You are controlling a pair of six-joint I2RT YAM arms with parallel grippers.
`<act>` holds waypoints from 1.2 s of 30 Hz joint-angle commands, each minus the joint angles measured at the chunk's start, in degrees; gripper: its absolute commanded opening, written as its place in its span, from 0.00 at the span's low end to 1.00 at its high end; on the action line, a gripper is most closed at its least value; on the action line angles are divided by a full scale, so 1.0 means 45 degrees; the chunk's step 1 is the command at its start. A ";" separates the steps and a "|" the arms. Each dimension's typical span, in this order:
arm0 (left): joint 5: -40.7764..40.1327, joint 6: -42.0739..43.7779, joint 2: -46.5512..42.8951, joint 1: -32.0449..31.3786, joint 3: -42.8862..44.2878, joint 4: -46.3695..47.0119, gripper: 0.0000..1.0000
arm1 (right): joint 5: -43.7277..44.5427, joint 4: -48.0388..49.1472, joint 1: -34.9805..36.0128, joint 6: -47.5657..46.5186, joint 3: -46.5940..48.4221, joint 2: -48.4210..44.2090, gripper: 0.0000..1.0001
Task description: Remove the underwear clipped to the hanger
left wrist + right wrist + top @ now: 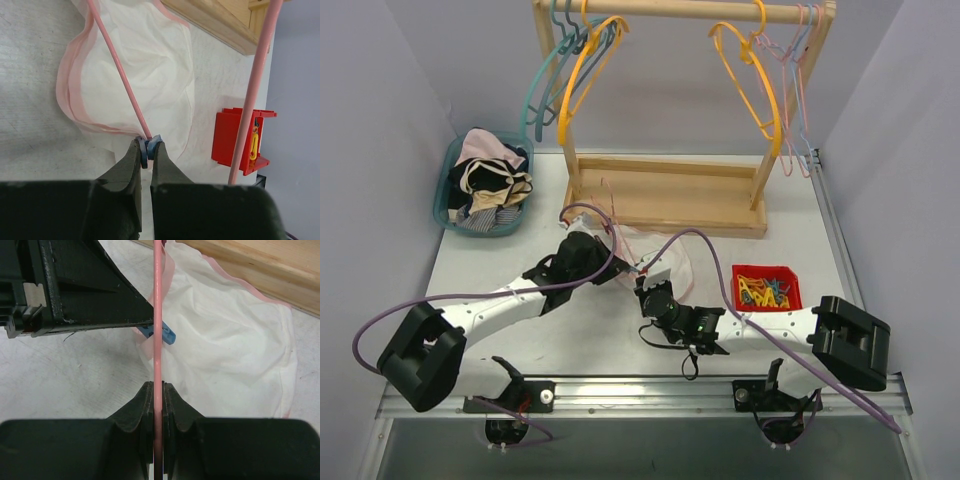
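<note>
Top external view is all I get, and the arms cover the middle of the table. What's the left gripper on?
Observer: In the left wrist view, the left gripper is shut on a blue clip at the edge of the pale underwear.
Operator: And the right gripper?
Observer: In the right wrist view, the right gripper is shut on the pink hanger rod, just short of that clip.
</note>
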 commanded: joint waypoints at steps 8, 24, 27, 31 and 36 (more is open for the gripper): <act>-0.0269 -0.0575 -0.2513 0.0445 -0.1392 0.0957 0.03 | 0.1316 -0.0651 -0.0327 0.0789 0.0072 -0.0279 0.00; 0.0650 0.0165 -0.5659 0.0405 -0.2975 -0.2049 0.54 | 0.1315 -0.1160 -0.0698 -0.0029 -0.0300 -0.2445 0.00; -0.0149 0.0555 -0.6030 0.0405 -0.2253 -0.2752 0.94 | 0.1608 -0.1531 -0.0796 -0.0185 -0.0261 -0.2932 0.00; -0.1379 0.1454 -0.5993 0.0464 -0.1198 -0.3225 0.94 | 0.1376 -0.1902 -0.0835 -0.0479 -0.0144 -0.3559 0.00; -0.1251 0.2548 -0.3672 0.1379 0.0381 -0.2504 0.94 | 0.0457 -0.1844 -0.0719 -0.0362 -0.0163 -0.3775 0.00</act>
